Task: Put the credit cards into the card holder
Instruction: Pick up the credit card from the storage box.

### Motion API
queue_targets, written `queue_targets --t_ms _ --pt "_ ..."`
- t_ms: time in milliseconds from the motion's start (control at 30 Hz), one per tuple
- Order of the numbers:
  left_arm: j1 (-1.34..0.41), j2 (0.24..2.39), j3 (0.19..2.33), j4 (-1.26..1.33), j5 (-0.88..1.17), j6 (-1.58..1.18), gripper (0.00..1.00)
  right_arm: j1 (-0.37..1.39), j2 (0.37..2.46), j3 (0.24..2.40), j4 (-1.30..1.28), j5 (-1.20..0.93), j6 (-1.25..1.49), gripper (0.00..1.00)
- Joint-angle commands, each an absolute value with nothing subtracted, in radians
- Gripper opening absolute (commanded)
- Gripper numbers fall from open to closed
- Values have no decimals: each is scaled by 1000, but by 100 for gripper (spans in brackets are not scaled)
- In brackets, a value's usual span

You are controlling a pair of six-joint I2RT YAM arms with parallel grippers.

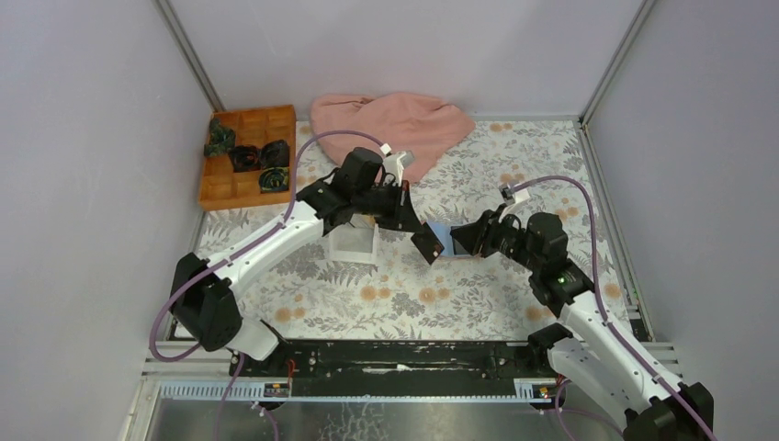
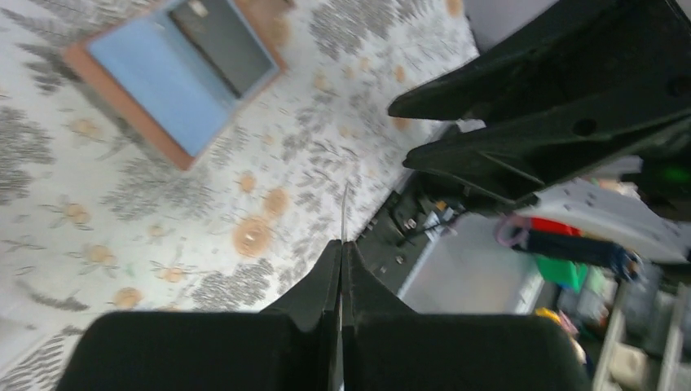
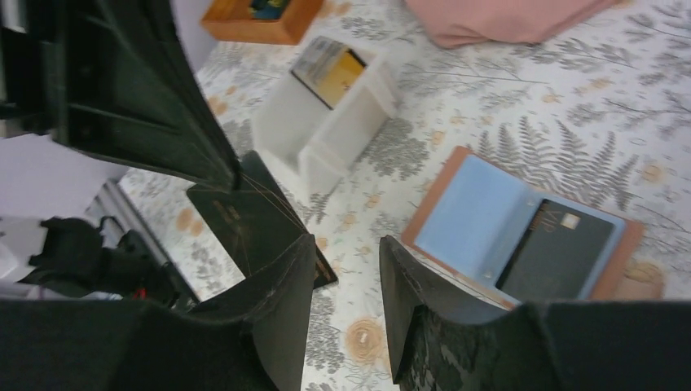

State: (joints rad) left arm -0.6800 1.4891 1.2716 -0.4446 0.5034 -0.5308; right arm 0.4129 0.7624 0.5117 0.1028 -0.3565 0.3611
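Observation:
The card holder (image 3: 477, 216) lies open on the floral table, its inside pale blue, with one dark credit card (image 3: 558, 248) tucked in its right pocket. In the left wrist view the card holder (image 2: 163, 81) sits at the upper left. My left gripper (image 2: 342, 244) is shut on another dark credit card (image 3: 248, 216), held above the table just left of the holder and seen edge-on as a thin line (image 2: 343, 208). My right gripper (image 3: 346, 277) is open with nothing between its fingers, right beside that card. From above, both grippers (image 1: 418, 234) (image 1: 466, 239) meet over the holder (image 1: 443, 239).
A white tray (image 3: 326, 134) holding more cards (image 3: 330, 69) stands left of the holder. An orange wooden compartment box (image 1: 276, 119) with dark items sits at the back left. A pink cloth (image 1: 395, 124) lies at the back centre.

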Motion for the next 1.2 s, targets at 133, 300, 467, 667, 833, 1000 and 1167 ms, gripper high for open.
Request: queue_targets --t_ms 133,300,467,667,833,1000,1167 --pt "-661 1435 1206 -266 859 -559 0 419 735 518 180 -604 430 43" --pt "-655 1423 1195 -257 917 -545 0 420 737 518 204 -681 458 44" --pt "-644 1421 1190 -255 953 -524 0 420 745 514 227 -733 488 44" --pt "-637 1426 1200 -274 978 -497 0 419 741 514 238 -779 505 43" --pt "-632 1417 1208 -300 991 -473 0 420 719 514 216 -757 498 43" --pt "-627 1396 1197 -321 997 -450 0 419 688 516 196 -711 490 43" --pt "-627 1385 1185 -321 1001 -441 0 420 683 522 192 -709 489 43"
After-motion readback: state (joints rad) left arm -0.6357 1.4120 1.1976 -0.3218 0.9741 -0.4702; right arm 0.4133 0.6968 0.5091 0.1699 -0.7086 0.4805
